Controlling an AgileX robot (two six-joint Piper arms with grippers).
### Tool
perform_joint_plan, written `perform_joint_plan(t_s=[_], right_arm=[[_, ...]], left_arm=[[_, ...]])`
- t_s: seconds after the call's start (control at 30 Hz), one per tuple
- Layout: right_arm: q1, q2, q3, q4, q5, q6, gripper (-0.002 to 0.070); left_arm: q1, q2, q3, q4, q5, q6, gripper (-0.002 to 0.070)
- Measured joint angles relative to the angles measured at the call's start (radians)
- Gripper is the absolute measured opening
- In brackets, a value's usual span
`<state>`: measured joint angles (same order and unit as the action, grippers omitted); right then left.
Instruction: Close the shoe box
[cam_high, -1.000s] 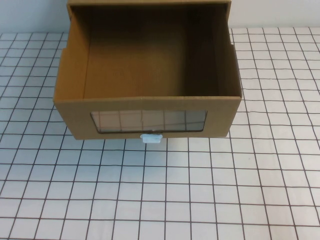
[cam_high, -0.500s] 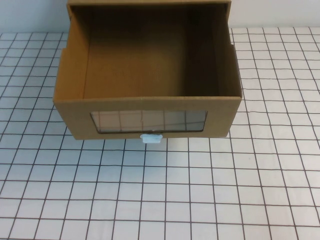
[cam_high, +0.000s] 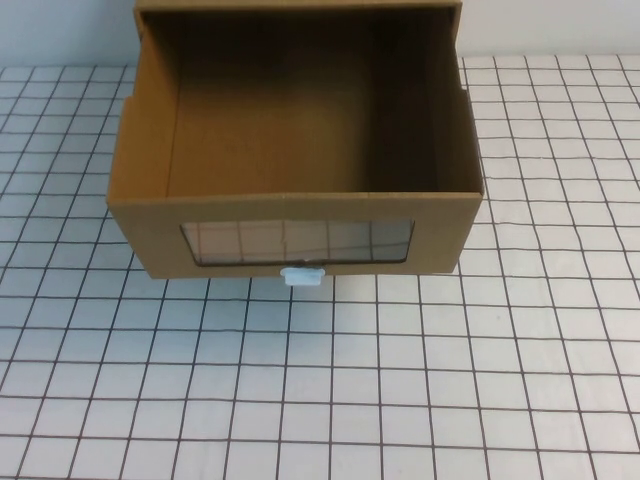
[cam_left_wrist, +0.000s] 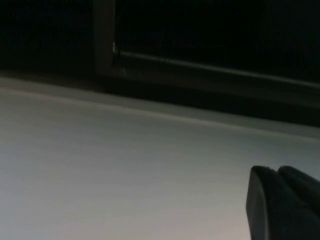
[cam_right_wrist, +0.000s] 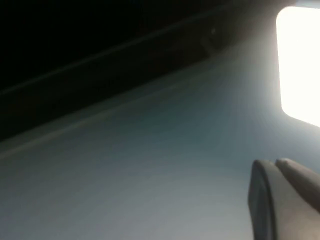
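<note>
The shoe box (cam_high: 295, 215) is a brown cardboard drawer-style box at the table's far middle. Its drawer stands pulled out toward me, open on top and empty inside. A clear window (cam_high: 297, 242) fills the front panel, and a small white pull tab (cam_high: 303, 276) sits below it. Neither arm shows in the high view. In the left wrist view my left gripper (cam_left_wrist: 275, 170) is shut on nothing, over a plain pale surface. My right gripper (cam_right_wrist: 274, 162) in the right wrist view is likewise shut and empty. Both are away from the box.
A white cloth with a black grid (cam_high: 400, 380) covers the table on all sides of the box. The outer sleeve (cam_high: 300, 8) of the box rises at the far edge. Both wrist views show a pale surface and a dark background.
</note>
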<state>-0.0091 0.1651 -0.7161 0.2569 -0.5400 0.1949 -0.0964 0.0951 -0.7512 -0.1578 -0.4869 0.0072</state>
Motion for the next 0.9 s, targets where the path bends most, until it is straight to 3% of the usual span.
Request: perform_joint_plan(t_s=[0.07, 0.27, 0.37, 0.5, 0.6, 0.9], right_arm=[[0.000, 0.061, -0.109, -0.011, 0.168, 0.023, -0.0014], [0.000, 0.314, -0.439, -0.096, 0.924, 0.026, -0.0014], [0.009, 0.435, -0.536, -0.098, 1.158, 0.007, -0.0013], [0.013, 0.543, -0.566, -0.072, 1.274, 0.000, -0.0014], [0.013, 0.580, -0.566, -0.073, 1.304, -0.004, -0.0014], [0.039, 0.704, -0.568, 0.060, 1.317, -0.070, -0.0014]], left_arm=[[0.000, 0.059, -0.080, -0.046, 0.107, 0.017, -0.0005], [0.000, 0.287, -0.346, -0.085, 0.581, 0.056, -0.0005], [0.000, 0.417, -0.470, -0.081, 0.829, 0.058, -0.0005], [0.000, 0.595, -0.546, -0.079, 1.103, -0.007, -0.0005], [0.000, 0.703, -0.551, -0.066, 1.207, -0.038, -0.0005], [0.000, 0.953, -0.551, -0.037, 1.271, -0.038, -0.0005]])
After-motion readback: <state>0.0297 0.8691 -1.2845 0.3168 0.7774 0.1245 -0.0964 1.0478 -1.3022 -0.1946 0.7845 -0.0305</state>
